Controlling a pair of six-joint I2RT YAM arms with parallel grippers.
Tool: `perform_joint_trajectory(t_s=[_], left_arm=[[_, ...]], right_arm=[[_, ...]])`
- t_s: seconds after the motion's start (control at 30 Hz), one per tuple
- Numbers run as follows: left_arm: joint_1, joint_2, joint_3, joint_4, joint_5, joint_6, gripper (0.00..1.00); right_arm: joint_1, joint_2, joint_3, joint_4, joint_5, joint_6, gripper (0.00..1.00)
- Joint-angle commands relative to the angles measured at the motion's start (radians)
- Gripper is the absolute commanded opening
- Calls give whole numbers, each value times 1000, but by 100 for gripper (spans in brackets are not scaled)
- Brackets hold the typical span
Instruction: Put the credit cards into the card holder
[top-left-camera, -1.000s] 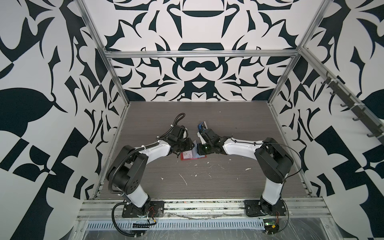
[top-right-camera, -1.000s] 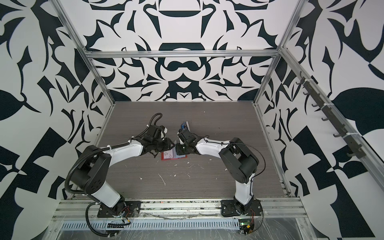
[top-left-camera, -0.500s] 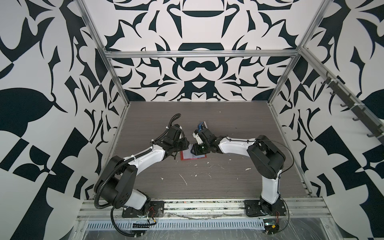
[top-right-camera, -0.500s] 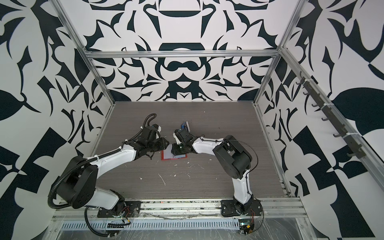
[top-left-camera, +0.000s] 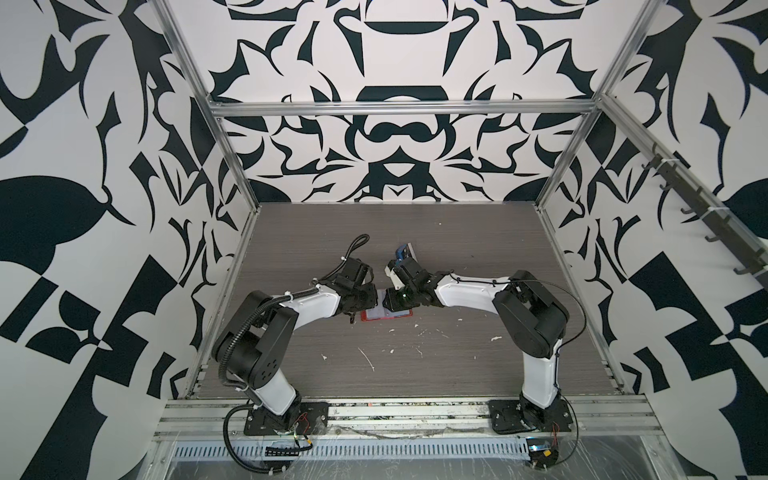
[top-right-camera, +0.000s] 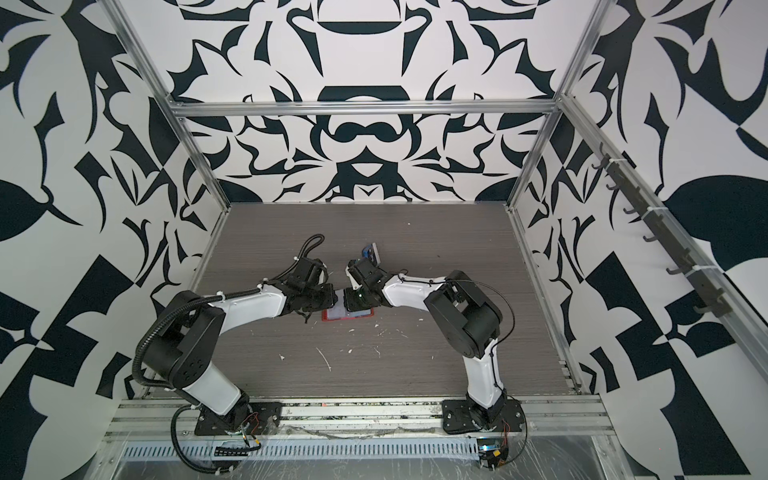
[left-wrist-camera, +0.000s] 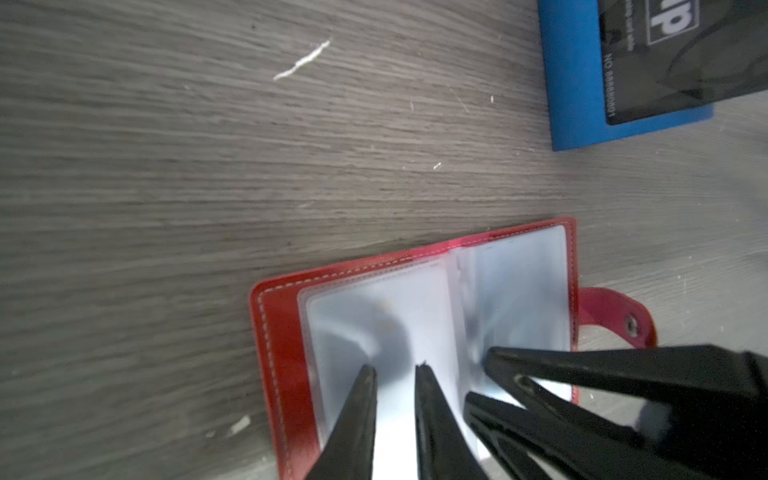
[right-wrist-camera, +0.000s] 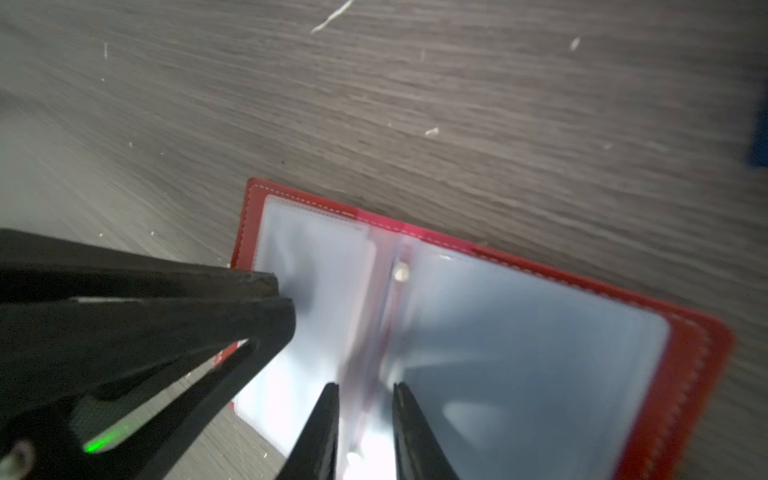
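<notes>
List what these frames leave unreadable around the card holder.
Left wrist view: glare between the left gripper's fingers hides whether it pinches a card or a sleeve of the card holder.
Right wrist view: glare hides whether the right gripper holds anything.
Both top views: the grippers cover most of the card holder.
Left wrist view: the frame edge cuts off the dark card on the blue piece.

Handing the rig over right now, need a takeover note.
Left gripper: slightly open, tips on a clear sleeve page of the card holder.
Right gripper: slightly open, astride the middle sleeves.
The card holder lies open flat on the table. Dark card sits apart from it, against something blue.
Done: holder opened.
To do: sleeve the cards; none clearly in yet.
</notes>
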Motion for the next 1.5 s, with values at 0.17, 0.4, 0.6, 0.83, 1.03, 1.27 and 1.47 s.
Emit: perform_joint_trajectory(t_s=[0.17,0.4,0.6,0.83,1.03,1.27,1.47], left_arm=[[-4,7,106,-115,-27,44,29],[0,69,280,-190,-23,83,35],[13,191,449,-234,25,84,38],[56,334,612,-240,135,23,42],[90,463,738,-238,241,-24,43],[97,545,831,-276,284,-22,46],[99,592,858,-284,330,-35,46]], right_arm=[[-21,-182,-2,-114,207,-66,32],[-111,-197,93,-219,195,-116,34],[-179,-144,231,-332,178,-166,37],[-250,-44,393,-436,128,-221,42],[-279,58,535,-521,90,-272,46],[-293,151,650,-565,54,-285,47],[-294,207,722,-590,26,-285,47]])
